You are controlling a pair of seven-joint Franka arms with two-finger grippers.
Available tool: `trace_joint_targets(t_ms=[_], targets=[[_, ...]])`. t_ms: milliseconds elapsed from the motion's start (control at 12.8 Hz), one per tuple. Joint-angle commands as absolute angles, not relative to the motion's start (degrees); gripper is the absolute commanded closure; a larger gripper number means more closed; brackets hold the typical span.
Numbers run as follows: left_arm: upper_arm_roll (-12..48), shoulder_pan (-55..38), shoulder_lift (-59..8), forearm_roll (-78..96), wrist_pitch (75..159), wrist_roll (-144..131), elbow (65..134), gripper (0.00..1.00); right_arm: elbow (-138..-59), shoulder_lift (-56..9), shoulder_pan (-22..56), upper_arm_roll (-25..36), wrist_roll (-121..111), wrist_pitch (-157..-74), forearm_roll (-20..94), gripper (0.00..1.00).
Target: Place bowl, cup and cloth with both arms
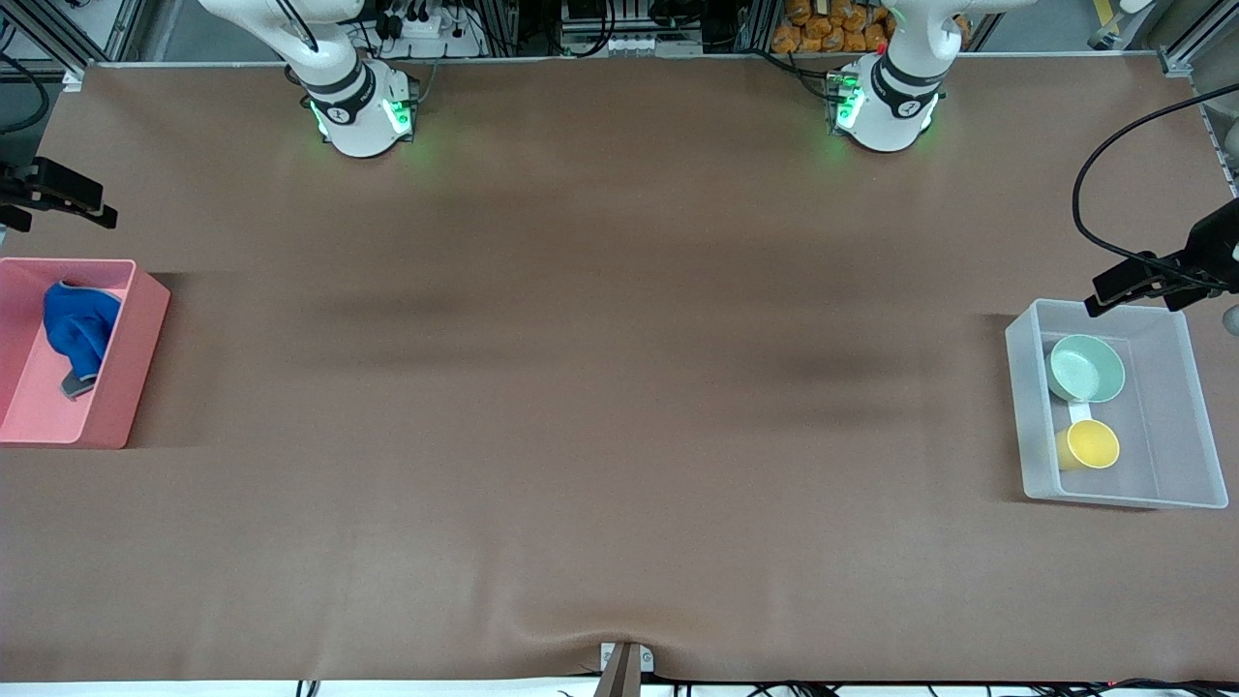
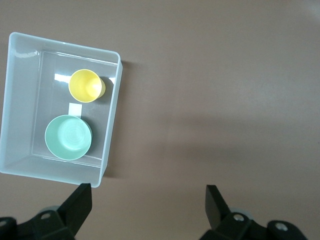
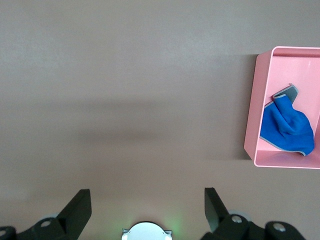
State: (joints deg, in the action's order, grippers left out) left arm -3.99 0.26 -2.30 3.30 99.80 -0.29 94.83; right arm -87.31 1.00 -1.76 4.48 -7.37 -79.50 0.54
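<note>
Bowl, cup, cloth: binned at the table's ends.
Bowl (image 1: 1086,368) and cup (image 1: 1088,444) in clear bin (image 1: 1195,426); cloth (image 1: 77,329) in pink bin (image 1: 131,373). Left gripper (image 2: 147,200) and right gripper (image 3: 147,200) spread, holding nothing, high over the table.

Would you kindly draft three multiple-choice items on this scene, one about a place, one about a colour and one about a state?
1. Where is the blue cloth?
A. in the pink bin
B. in the clear bin
C. on the bare table

2. What colour is the cup?
A. red
B. yellow
C. black

3. How are the left gripper's fingers?
A. shut on the bowl
B. shut on the cup
C. open

Answers:
1 A: the blue cloth lies in the pink bin.
2 B: the yellow cup sits by the green bowl in the clear bin.
3 C: the left gripper shows spread fingers holding nothing.
</note>
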Motion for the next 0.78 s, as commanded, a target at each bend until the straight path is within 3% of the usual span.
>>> trace_joint_targets(t_ms=[0,468,702], targets=[[-3.8,0.2,-2.6,1.9,98.4,-0.3,93.3,0.00,-86.7,1.0,-0.2,4.7,-6.2,-79.9,-1.1,0.00],[-3.3,-0.1,-2.1,1.8,98.3,1.7,93.3,0.00,-87.9,1.4,-1.3,4.1,-6.2,-79.5,-1.1,0.00],[-3.2,-0.3,-1.7,2.0,98.1,3.0,93.3,0.00,-88.8,1.9,-4.6,0.0,-6.2,-79.6,-1.1,0.00]])
